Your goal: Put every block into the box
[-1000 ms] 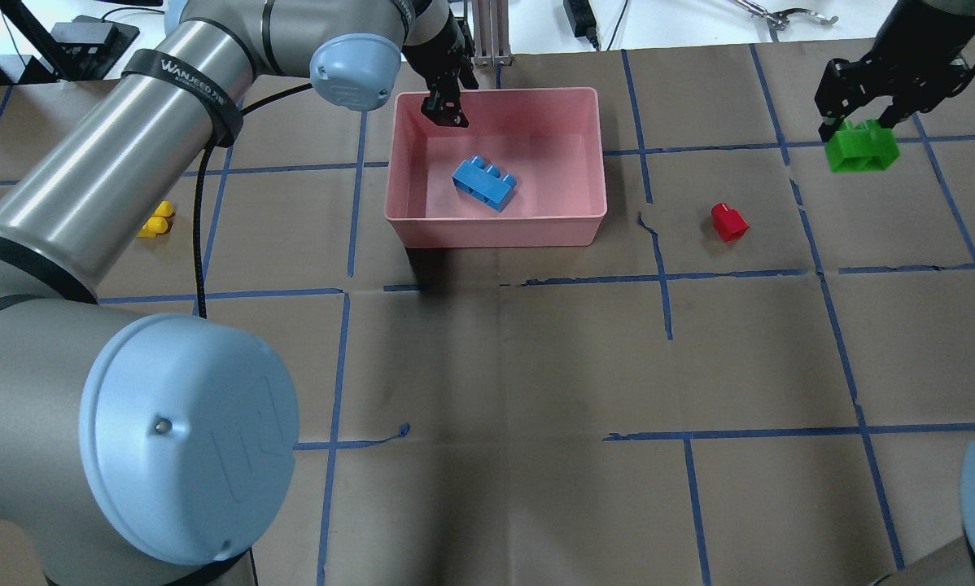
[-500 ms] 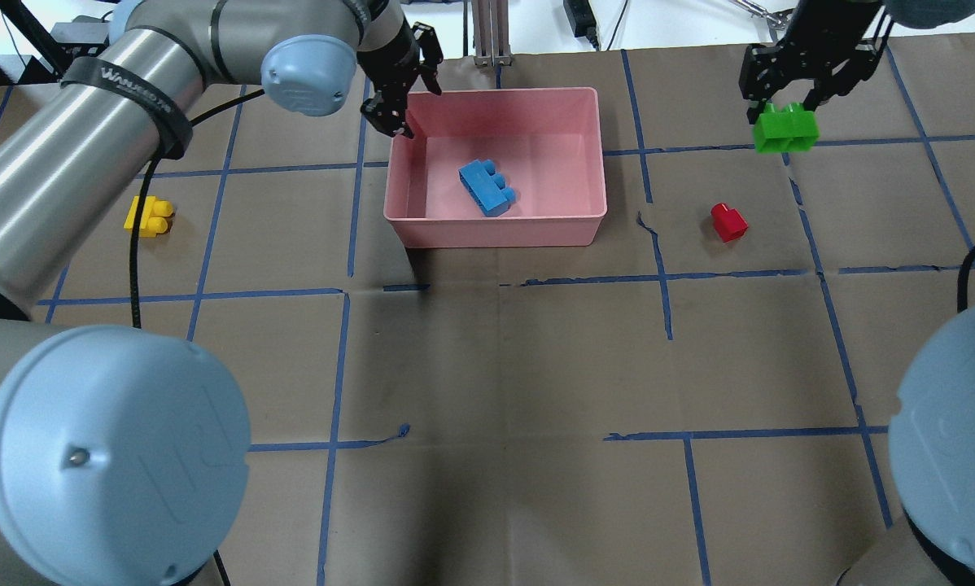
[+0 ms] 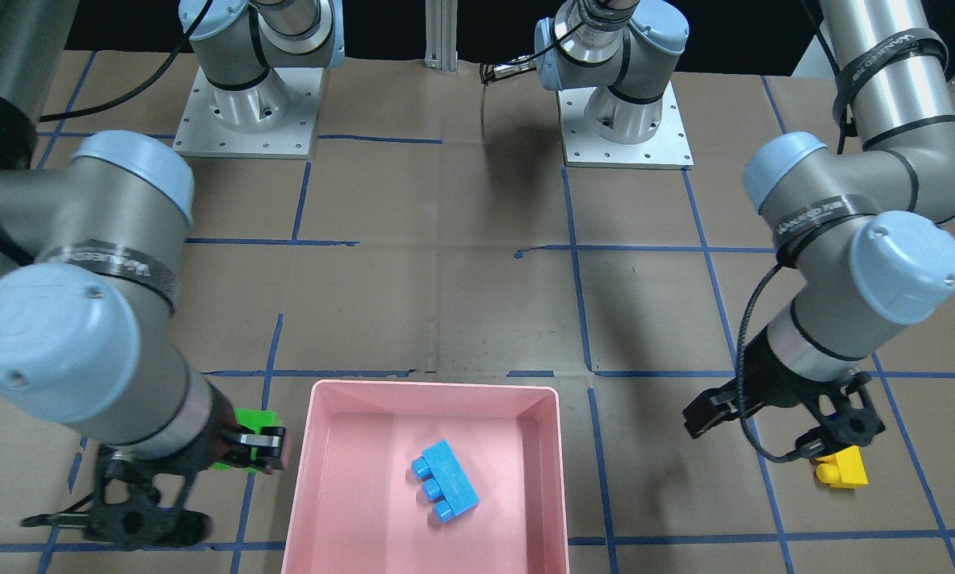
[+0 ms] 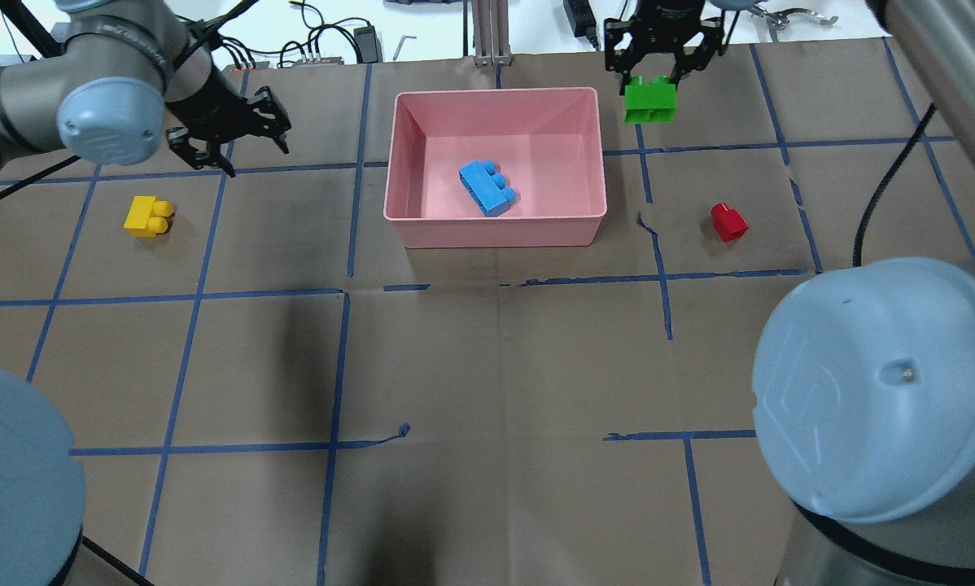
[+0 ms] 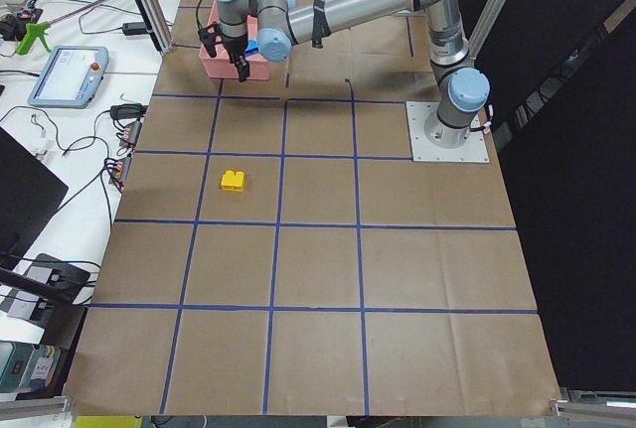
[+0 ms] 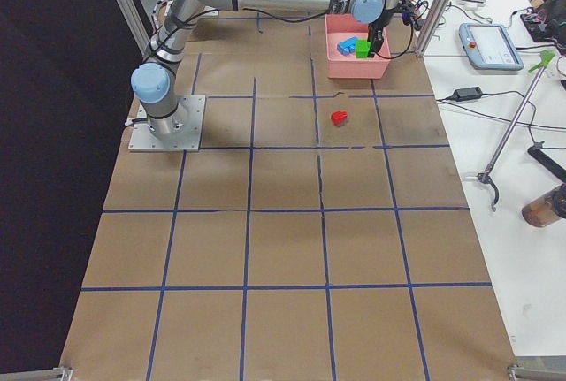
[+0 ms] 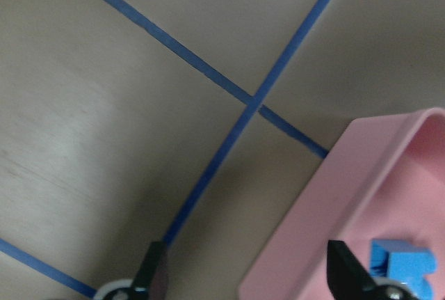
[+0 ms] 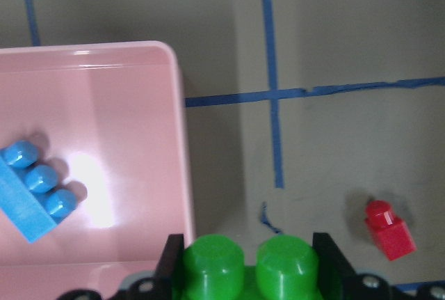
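Now, right pincer (image 4: 650,80) clamped on green block (image 4: 650,103), left pincer (image 4: 247,150) apart, yellow block (image 4: 147,216) nearby.

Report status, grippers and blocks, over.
Right gripper shut on green block, beside the box. Left gripper open, empty. Blue block in box; yellow block, red block on table. Nothing blocking.
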`<state>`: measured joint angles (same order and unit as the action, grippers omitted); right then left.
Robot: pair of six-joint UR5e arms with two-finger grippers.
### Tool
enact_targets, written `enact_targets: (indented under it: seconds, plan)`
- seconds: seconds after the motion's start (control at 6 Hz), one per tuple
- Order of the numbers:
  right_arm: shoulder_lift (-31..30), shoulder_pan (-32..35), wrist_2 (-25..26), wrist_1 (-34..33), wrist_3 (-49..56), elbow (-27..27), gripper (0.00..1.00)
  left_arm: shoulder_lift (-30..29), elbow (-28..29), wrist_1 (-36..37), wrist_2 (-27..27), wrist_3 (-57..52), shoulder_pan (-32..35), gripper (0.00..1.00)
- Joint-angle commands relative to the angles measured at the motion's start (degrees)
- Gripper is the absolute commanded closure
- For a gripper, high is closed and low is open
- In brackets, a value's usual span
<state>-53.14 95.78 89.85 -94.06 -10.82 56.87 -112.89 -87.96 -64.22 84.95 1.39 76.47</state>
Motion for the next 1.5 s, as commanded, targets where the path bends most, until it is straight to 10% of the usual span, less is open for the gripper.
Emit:
enact_targets:
  seconds: [0.0, 0.17, 0.5, 1.33]
  plan:
    - [3.99, 7.02, -0.2, -0.94, -6.4, -1.77, 0.5, -0.65, -1.51, 0.15, 0.04, -32.55, -12.6, 0.09]
    - [6.97, 7.05, -0.2, -4.08, -5.45, -1.5, 0.48, -3.45, -1.59, 5.45, 0.22, -35.12, -13.79, 0.04]
    - [8.75, 7.05, -1.33, -5.34, -5.7, -1.41, 0.01, -9.7, -1.07, 12.97, 2.07, -36.64, -14.15, 0.01]
    - [-2.04, 3.47, -2.22, 1.67, -5.18, -0.63, 0.0, -14.82, 0.6, 12.98, 1.72, -36.56, -16.79, 0.01]
